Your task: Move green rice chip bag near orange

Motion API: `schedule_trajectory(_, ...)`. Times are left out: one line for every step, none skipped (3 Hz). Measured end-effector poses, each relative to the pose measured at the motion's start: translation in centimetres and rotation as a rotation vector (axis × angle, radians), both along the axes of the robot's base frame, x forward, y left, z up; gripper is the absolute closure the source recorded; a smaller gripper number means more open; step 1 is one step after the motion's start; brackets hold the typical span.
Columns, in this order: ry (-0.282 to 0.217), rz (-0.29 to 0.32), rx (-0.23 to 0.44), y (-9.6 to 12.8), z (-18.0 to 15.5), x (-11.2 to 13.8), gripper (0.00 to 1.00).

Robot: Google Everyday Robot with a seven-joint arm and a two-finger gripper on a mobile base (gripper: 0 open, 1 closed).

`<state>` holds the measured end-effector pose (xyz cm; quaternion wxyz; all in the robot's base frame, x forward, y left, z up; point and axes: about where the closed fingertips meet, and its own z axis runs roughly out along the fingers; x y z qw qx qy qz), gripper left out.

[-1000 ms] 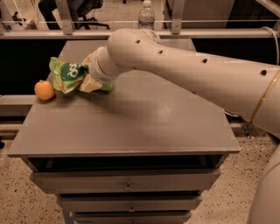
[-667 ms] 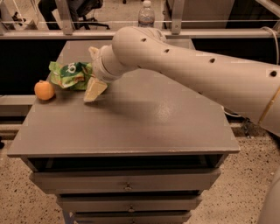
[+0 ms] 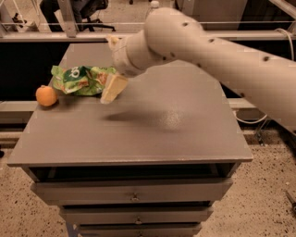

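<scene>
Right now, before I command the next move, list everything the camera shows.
green rice chip bag: one, light green, back left of the tabletop, close beside the orange.
orange: one, orange, near the tabletop's left edge, by the bag's left end.
drawer cabinet: one, grey-brown, centre, carrying both.
office chair: one, dark, background top left.
floor: speckled beige, around the cabinet.
arm: one, cream, reaching in from the right over the cabinet.
gripper: one, cream, at the bag's right end, above the tabletop.
</scene>
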<state>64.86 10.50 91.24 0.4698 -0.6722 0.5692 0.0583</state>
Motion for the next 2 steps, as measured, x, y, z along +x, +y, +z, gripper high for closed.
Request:
schedule_trajectory(0.027,0.041,0.082,-6.0,2.8,-2.1,0.0)
schedule_trajectory(0.02,0.042,0.188,-13.8,5.6,-4.5,0.0)
